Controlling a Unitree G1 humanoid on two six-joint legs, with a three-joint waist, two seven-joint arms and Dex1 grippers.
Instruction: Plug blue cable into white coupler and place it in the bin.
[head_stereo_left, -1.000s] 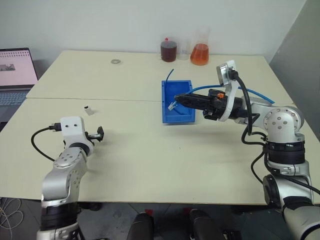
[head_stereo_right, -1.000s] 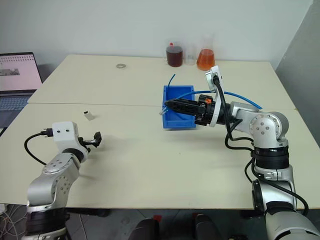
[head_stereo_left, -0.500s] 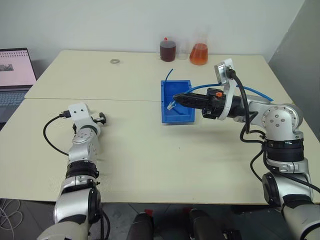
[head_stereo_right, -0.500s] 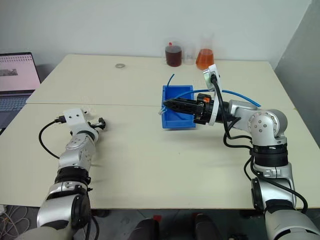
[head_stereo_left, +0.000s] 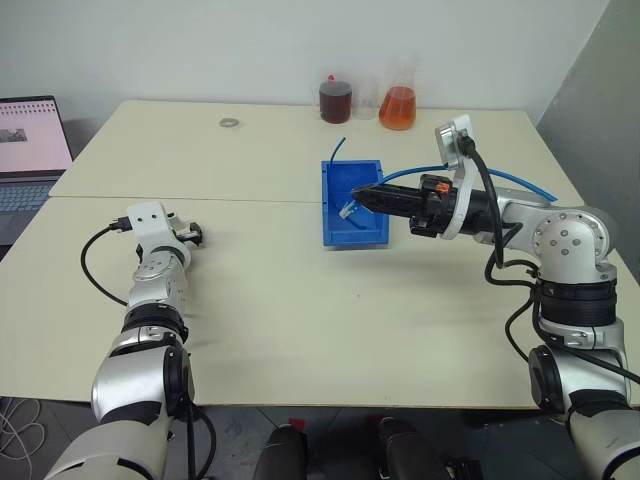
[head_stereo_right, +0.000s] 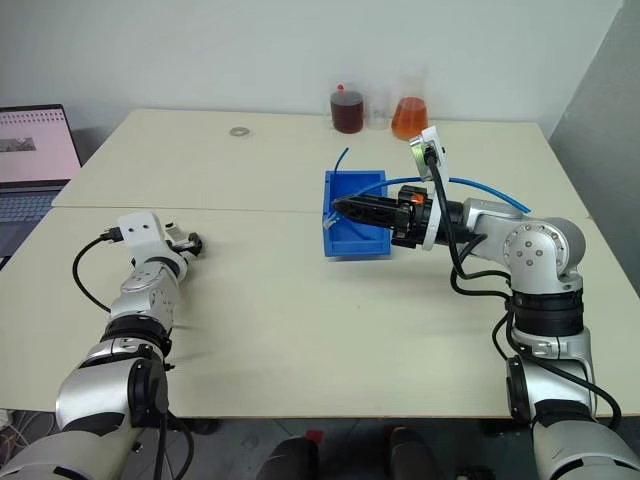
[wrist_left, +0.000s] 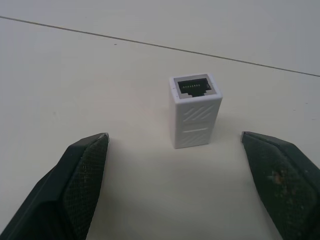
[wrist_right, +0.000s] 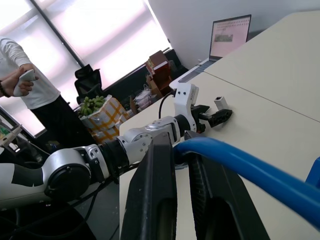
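Observation:
The white coupler (wrist_left: 195, 117) stands upright on the table, its dark socket facing up. My left gripper (wrist_left: 173, 136) is open, one finger on each side of the coupler and a little short of it, not touching. In the left eye view the left gripper (head_stereo_left: 190, 235) lies low over the table's left part. My right gripper (head_stereo_left: 364, 197) is shut on the blue cable (head_stereo_left: 500, 182) and hovers level over the bin (head_stereo_left: 328, 218). The cable's plug end (head_stereo_left: 346, 210) hangs above the bin. The cable's rest trails back over my right arm.
A laptop (head_stereo_left: 35, 135) sits at the far left. Flasks of dark red (head_stereo_left: 337, 100) and orange liquid (head_stereo_left: 398, 107) stand at the table's back edge, with a metal ring (head_stereo_left: 231, 123) to their left. A short dark-blue stub (head_stereo_left: 340, 148) pokes up behind the bin. A person (wrist_right: 27, 87) stands in the background.
My left arm has swung forward and to the left, bringing its open gripper up to the white coupler. The right gripper with the blue cable has stayed over the bin.

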